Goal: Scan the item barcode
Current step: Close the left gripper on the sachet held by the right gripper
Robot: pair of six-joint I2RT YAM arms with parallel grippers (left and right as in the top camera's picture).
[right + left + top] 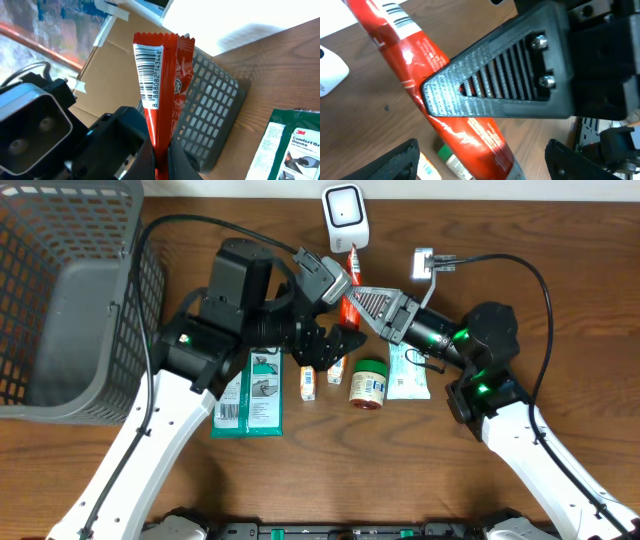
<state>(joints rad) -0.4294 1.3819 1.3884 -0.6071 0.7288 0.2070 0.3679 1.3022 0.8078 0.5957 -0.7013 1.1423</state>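
The item is a red tube [349,306] with a white barcode label [150,75] near its crimped end. My right gripper [161,160] is shut on the tube's middle and holds it above the table, crimped end toward the white scanner [343,215] at the back edge. My left gripper [482,152] stands open just left of it. Its dark fingers [400,160] are wide apart on either side of the tube's cap end, not touching it. In the left wrist view the right gripper's ribbed finger [510,80] lies across the tube [420,55].
A grey basket [60,310] fills the left side. On the table under the grippers lie a green glove packet [250,395], two small boxes [308,380], a green-lidded jar [368,383] and a white-green packet [408,375]. A cable [500,265] loops at the back right.
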